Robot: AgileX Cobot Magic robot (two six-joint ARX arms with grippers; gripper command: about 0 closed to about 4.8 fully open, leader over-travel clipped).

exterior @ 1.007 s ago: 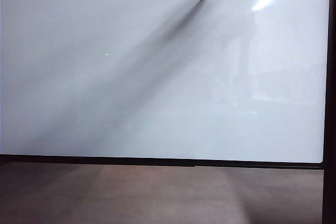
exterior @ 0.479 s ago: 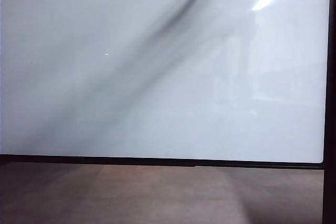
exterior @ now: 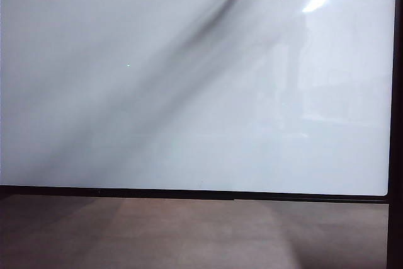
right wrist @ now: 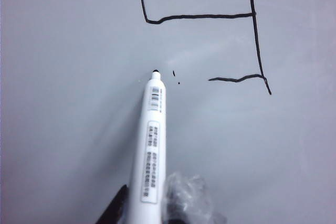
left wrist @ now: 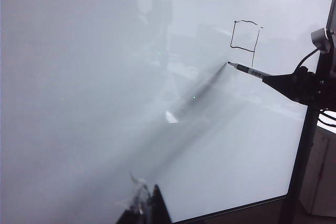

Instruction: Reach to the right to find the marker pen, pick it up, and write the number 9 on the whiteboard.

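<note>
Marker pen (right wrist: 152,145), clenched in the right tool (right wrist: 157,211), points just beside the number 9 (right wrist: 210,24); left tool's (left wrist: 144,208) state unclear.

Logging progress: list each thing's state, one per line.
marker pen: uncapped, held, tip just off the strokes.
number 9: drawn, angular.
whiteboard: marked near its top.
right gripper: jaws shut on the pen.
left gripper: empty, away from the writing.

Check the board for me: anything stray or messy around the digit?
Two small stray ink specks sit on the whiteboard between the marker pen tip and the number 9's bottom stroke. The right gripper holds the pen; the digit looks complete, angular.
</note>
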